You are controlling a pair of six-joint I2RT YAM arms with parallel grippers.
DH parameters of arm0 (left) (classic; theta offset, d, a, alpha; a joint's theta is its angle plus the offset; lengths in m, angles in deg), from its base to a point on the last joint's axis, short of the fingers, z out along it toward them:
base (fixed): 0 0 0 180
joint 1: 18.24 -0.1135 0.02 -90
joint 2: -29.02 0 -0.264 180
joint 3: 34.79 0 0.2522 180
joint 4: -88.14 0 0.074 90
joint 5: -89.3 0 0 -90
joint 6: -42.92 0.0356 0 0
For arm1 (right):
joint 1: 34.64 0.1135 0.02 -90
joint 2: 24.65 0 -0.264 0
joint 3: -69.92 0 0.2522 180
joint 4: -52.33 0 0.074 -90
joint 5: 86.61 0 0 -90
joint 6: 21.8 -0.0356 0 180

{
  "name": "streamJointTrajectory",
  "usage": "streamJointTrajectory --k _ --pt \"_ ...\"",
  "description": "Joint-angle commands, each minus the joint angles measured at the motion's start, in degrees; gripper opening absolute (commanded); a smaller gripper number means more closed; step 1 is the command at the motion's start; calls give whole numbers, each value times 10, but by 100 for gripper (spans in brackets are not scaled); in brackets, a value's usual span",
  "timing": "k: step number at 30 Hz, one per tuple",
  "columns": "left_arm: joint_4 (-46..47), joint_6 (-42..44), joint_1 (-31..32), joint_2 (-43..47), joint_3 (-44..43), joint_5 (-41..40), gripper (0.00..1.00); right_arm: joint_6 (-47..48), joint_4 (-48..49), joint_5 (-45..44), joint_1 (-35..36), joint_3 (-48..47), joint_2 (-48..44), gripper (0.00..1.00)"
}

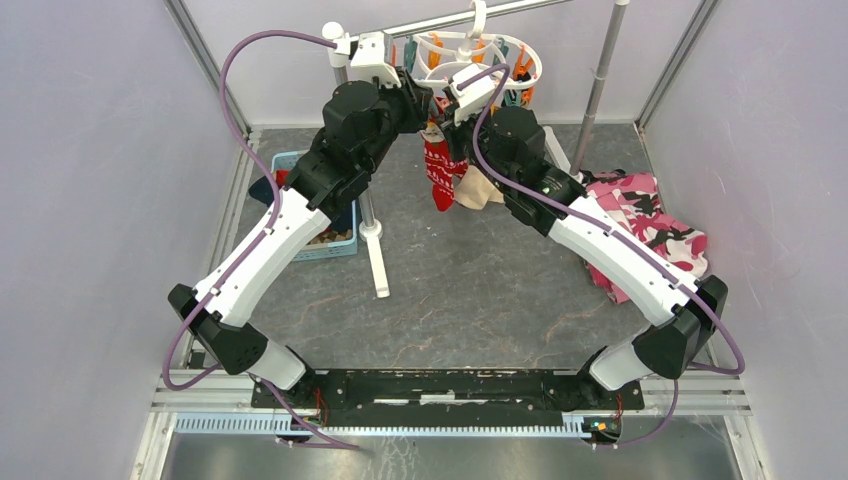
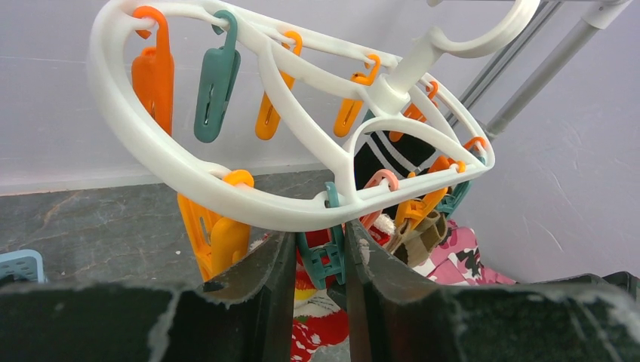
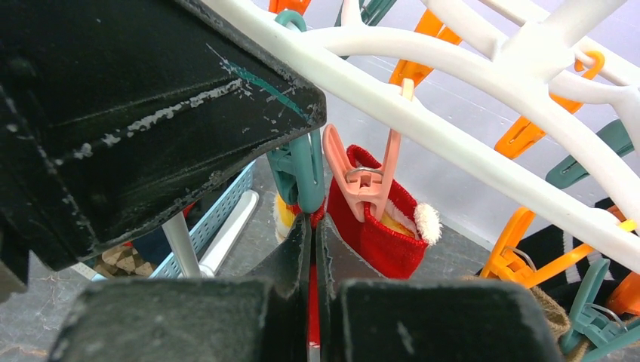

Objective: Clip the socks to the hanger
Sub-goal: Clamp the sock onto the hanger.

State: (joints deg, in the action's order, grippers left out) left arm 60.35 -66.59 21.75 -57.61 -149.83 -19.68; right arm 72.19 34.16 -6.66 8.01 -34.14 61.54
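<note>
The white oval hanger [image 1: 480, 55] hangs from the rack's top bar, with orange and teal clothespins dangling. My left gripper [image 2: 318, 260] is shut on a teal clothespin [image 2: 326, 253] at the ring's near rim and pinches it from both sides. My right gripper [image 3: 312, 226] is shut on the thin edge of a red sock [image 3: 312, 290], right under that teal clothespin [image 3: 302, 170]. A pink pin [image 3: 367, 185] holds another red sock [image 3: 385, 237]. From above, the red socks [image 1: 438, 170] and a beige sock [image 1: 482, 190] hang below both grippers. A black-and-white striped sock [image 2: 389, 154] hangs further back.
The silver rack's pole and foot [image 1: 372, 235] stand at centre left, with a second pole [image 1: 600, 80] at the back right. A blue basket [image 1: 335, 238] lies under the left arm. The pink camouflage cloth [image 1: 650, 225] lies at the right. Walls enclose three sides.
</note>
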Motion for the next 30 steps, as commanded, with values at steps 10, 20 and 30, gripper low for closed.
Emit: streamJointTrajectory --k 10,20,30 --pt "12 -19 -1 12 7 -1 2 32 32 -38 22 -35 -36 0" --pt "14 -24 -4 9 10 3 2 53 39 -50 33 -32 -38 0" --pt "20 -28 -7 10 13 4 5 60 36 -38 34 -30 -38 0"
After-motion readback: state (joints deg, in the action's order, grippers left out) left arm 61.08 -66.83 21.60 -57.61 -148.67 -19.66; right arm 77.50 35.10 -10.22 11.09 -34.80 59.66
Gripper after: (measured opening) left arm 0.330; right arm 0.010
